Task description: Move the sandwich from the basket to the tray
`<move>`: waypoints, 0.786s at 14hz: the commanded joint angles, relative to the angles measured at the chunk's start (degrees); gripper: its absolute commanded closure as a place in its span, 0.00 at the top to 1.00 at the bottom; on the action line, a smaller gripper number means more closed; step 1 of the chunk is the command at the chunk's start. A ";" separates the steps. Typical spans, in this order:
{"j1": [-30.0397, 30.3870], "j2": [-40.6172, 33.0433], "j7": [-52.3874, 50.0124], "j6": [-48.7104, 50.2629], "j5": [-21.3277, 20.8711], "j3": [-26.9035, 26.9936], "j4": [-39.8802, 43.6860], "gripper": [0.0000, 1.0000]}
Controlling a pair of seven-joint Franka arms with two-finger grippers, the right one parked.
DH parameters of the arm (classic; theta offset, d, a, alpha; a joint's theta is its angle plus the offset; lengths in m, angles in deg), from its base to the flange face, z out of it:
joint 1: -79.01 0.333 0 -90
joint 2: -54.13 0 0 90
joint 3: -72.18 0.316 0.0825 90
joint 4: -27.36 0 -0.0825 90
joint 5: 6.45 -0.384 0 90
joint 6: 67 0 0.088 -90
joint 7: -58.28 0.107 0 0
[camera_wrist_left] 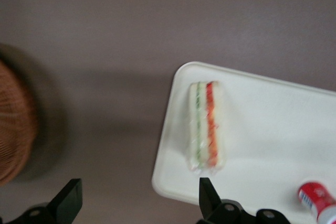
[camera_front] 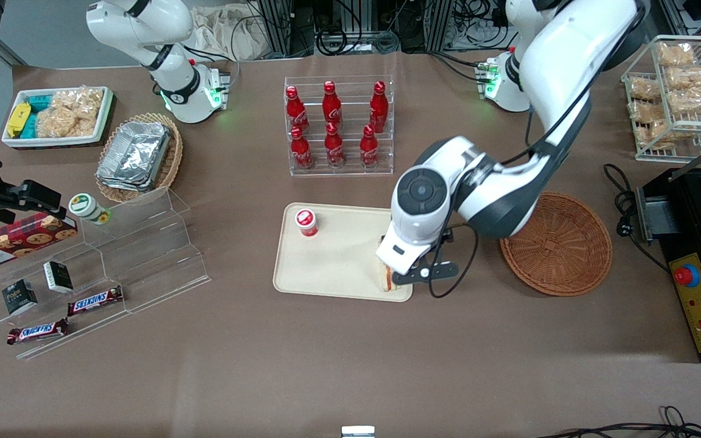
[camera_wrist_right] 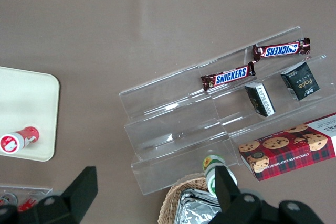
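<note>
Materials and finishes around the tray

The tray is smooth cream plastic with a soft sheen; on it, beneath the open black tool, the sandwich shines in clear glossy wrap. Beside it, the basket is rough woven wicker on a matt brown worktop.

Sandwich on tray corner; open gripper above; basket beside tray

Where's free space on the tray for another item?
The tray is bare between the red-capped bottle and the sandwich. The open claw hovers over the sandwich at the corner nearest the basket, so that corner is crowded. The basket is empty too.
</note>
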 commanded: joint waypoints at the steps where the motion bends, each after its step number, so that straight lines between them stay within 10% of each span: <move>1: 3.11 -6.71 6.09 7.40 3.12 0.06 0.04 1.00; 11: 29.73 -25.97 39.13 16.04 14.63 0.06 -7.24 1.00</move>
